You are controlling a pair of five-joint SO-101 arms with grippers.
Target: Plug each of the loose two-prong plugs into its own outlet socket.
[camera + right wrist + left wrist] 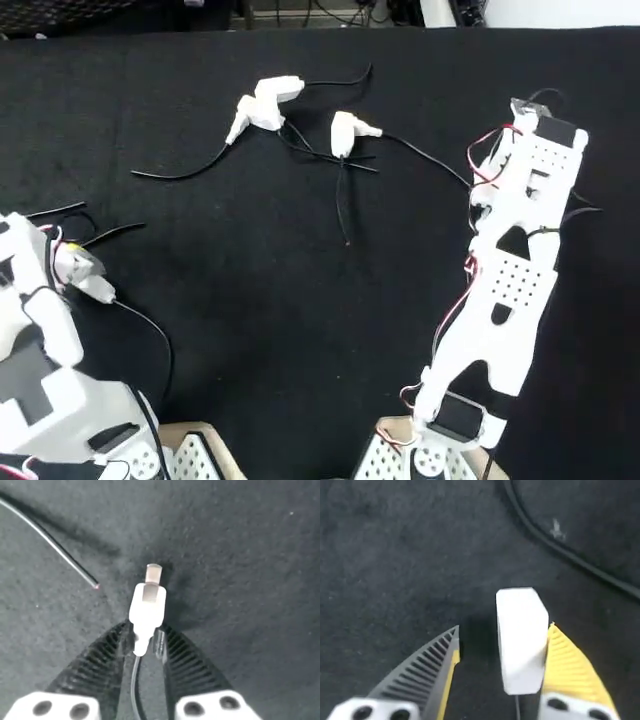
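Note:
My right gripper is shut on a white two-prong plug. Its metal prongs point away from the fingers, low over the black mat, and its black cord runs back between them. My left gripper is open, with yellow-padded fingers on either side of a white outlet socket. The block leans on one pad and a gap shows at the other. From above, the left gripper sits at the mat's left edge. The right arm stretches along the right side.
Two white connector pieces lie touching at the far middle; I cannot tell whether they are joined. Another white piece lies beside them amid crossing black cords. A cord end with a red tip lies near the held plug.

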